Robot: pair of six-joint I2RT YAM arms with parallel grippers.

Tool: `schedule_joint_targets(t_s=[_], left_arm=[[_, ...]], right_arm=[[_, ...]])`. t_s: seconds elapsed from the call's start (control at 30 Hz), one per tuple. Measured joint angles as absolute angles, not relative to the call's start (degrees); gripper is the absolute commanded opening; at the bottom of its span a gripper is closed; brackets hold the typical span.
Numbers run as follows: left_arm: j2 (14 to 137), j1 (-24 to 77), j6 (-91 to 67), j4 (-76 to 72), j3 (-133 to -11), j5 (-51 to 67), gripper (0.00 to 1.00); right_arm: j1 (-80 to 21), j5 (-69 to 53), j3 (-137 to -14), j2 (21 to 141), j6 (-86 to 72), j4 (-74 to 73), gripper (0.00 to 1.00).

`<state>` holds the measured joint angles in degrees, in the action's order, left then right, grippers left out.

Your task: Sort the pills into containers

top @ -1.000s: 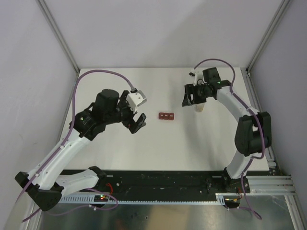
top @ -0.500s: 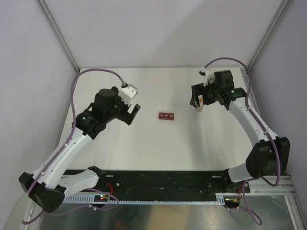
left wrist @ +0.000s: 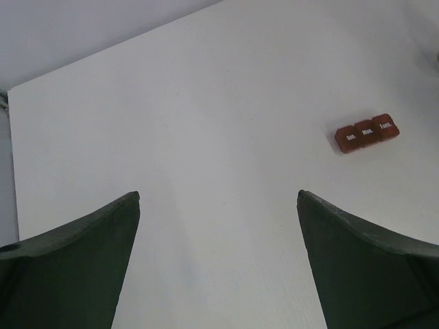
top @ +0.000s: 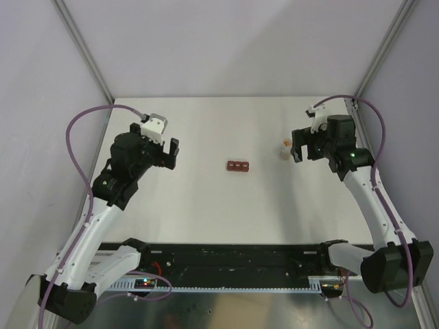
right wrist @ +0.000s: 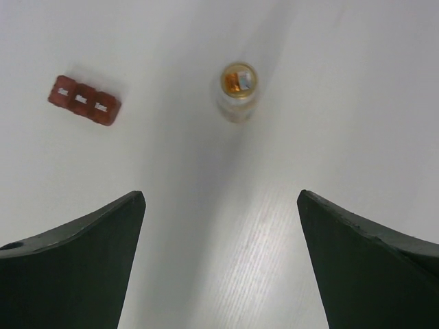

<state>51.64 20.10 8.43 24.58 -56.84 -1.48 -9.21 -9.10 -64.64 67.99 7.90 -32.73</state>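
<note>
3 red containers [right wrist: 84,100] lie closed, pills [right wrist: 238,79] in vial [right wrist: 236,104].

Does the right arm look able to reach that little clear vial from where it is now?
Probably yes. The right gripper is open, and the vial stands upright on the table just ahead of it, with nothing between them.

Operator: What blocks the middle?
Inspector: Only the containers [top: 238,166]; you have open table [top: 206,130] on every side of them. The vial [top: 282,151] stands just left of your right gripper [top: 299,147].
</note>
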Motion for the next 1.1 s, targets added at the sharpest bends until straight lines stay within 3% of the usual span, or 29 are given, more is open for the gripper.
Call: schedule_joint_targets(t_s=[0.67,1.1], left_arm=[[44.0,17.5,4.7,21.5,-51.8,-5.7,1.0],[40.4,17.5,4.5,21.0,-44.5,-5.7,1.0]], right_arm=[[-6.8,-0.7,-46.5,39.4,9.1,-32.3,0.99],[-6.0,-5.0,-40.8,35.9,9.1,-31.4,1.0]])
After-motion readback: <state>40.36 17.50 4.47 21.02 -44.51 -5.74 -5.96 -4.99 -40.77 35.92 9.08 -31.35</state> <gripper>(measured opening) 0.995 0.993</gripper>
